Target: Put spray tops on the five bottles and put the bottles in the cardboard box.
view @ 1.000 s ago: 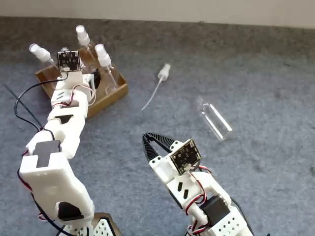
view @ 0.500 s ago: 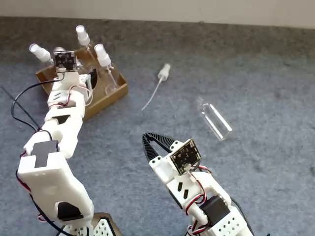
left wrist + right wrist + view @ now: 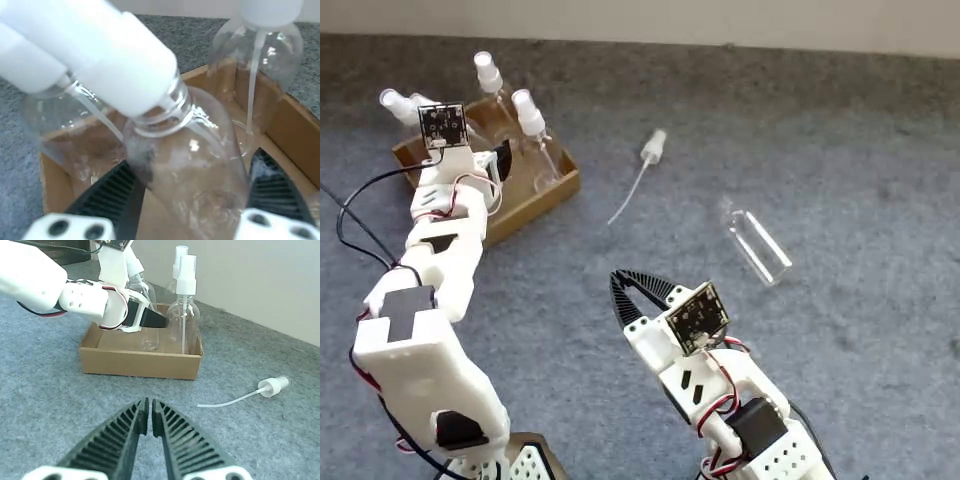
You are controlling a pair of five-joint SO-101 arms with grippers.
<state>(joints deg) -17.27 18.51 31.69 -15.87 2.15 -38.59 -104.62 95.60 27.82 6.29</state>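
The cardboard box point(image 3: 542, 196) sits at the far left of the table. Two capped bottles point(image 3: 528, 112) point(image 3: 488, 70) stand in it and a third point(image 3: 395, 103) leans at its far corner. My left gripper point(image 3: 192, 172) is inside the box, part open around a tilted clear bottle point(image 3: 190, 165) whose white spray top point(image 3: 115, 65) points back at the wrist. A loose spray top point(image 3: 652, 147) with its long tube lies right of the box. An uncapped bottle point(image 3: 757, 245) lies on its side farther right. My right gripper point(image 3: 632, 288) is shut and empty, low over the carpet point(image 3: 146, 410).
Grey carpet covers the table. Open floor lies between the box point(image 3: 140, 362), the loose spray top point(image 3: 272, 386) and my right gripper. A black cable point(image 3: 360, 215) loops beside the left arm. A pale wall runs along the far edge.
My left arm has swung a little to the left and farther over the box. The right arm has not moved.
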